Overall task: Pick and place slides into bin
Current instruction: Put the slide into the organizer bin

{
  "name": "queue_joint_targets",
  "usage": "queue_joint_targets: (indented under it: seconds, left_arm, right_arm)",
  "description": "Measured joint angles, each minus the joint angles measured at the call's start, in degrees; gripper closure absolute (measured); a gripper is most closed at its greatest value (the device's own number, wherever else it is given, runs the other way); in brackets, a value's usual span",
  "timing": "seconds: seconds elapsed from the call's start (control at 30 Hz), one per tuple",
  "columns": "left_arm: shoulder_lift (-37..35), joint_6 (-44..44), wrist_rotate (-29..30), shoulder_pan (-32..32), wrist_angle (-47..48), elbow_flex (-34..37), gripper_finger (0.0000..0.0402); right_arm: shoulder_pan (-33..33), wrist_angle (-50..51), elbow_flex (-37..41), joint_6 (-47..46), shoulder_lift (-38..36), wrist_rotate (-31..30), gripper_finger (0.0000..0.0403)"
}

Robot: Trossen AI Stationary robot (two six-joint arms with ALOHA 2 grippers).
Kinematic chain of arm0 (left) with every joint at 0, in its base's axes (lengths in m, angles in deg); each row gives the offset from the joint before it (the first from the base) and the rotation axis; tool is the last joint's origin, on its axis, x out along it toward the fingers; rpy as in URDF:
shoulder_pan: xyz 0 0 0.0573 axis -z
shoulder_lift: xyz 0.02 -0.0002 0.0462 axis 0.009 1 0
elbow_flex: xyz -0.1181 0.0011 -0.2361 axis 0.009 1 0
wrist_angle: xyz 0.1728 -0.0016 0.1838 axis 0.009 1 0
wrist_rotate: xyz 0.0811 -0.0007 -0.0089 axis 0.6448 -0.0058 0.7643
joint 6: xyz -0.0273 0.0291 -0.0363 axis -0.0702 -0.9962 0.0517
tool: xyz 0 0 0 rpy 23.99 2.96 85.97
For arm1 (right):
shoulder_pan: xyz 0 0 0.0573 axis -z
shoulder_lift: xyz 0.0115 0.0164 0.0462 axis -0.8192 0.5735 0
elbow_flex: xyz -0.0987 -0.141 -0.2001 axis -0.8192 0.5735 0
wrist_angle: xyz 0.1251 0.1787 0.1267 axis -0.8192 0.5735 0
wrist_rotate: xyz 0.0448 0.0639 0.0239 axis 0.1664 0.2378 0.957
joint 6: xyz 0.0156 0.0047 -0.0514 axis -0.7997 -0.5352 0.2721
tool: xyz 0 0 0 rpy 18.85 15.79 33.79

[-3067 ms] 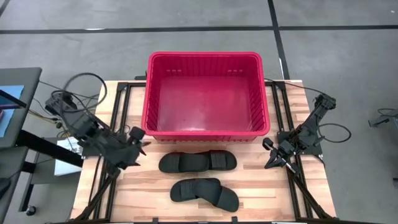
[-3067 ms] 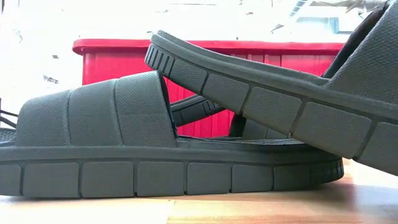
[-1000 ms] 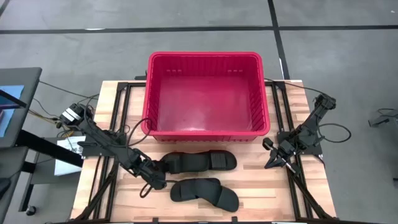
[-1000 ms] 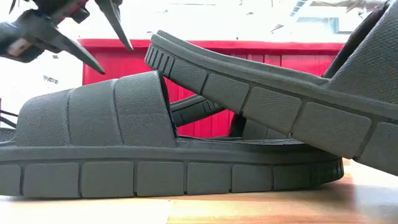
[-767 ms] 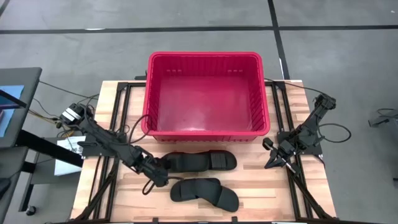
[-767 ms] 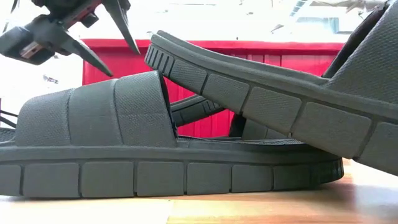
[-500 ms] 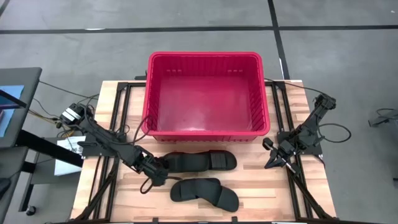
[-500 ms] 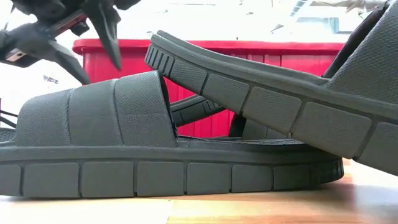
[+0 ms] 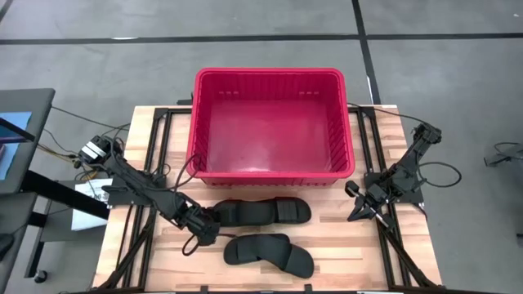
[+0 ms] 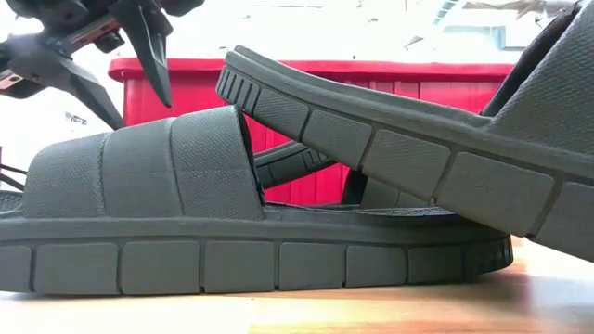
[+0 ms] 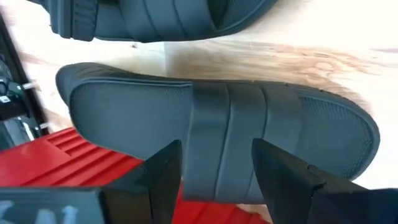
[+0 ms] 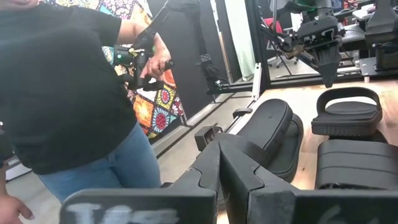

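Four black slides lie on the wooden table in front of the red bin point(image 9: 268, 122). A far pair point(image 9: 261, 212) lies end to end. In the near pair point(image 9: 270, 251), one slide point(image 10: 390, 148) leans on the other's strap point(image 10: 139, 176). My left gripper point(image 9: 204, 224) is open at the far pair's left end. In the left wrist view its fingers point(image 11: 163, 169) stand on either side of that slide's strap point(image 11: 224, 137); whether they touch it, I cannot tell. My right gripper point(image 9: 357, 211) waits shut at the table's right side, empty.
Black frame rails point(image 9: 155, 155) run along both table sides. A person point(image 12: 68, 93) stands beyond the table in the right wrist view. Bare wood point(image 9: 359, 261) lies right of the near slides. The bin's inside holds nothing.
My left gripper has moved a little toward the far pair's left end, has come down, and has turned its fingers to point more steeply down. It stays open. The slides have not moved.
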Motion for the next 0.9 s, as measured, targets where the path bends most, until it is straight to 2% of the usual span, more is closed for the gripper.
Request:
queue_joint_targets:
  seconds: [0.67, 0.73, 0.9]
  left_arm:
    - [0.0, -8.9, -0.5, -5.0, -6.5, 0.0, 0.0214]
    - [0.0, -8.9, 1.0, -5.0, -7.0, 0.0, 0.0214]
    - [0.0, -7.8, 10.0, -3.5, -7.4, -0.1, 0.0214]
  right_arm:
    - [0.0, 0.0, 0.0, 0.0, 0.0, 0.0, 0.0403]
    - [0.0, 0.0, 0.0, 0.0, 0.0, 0.0, 0.0403]
    - [0.0, 0.0, 0.0, 0.0, 0.0, 0.0, 0.0403]
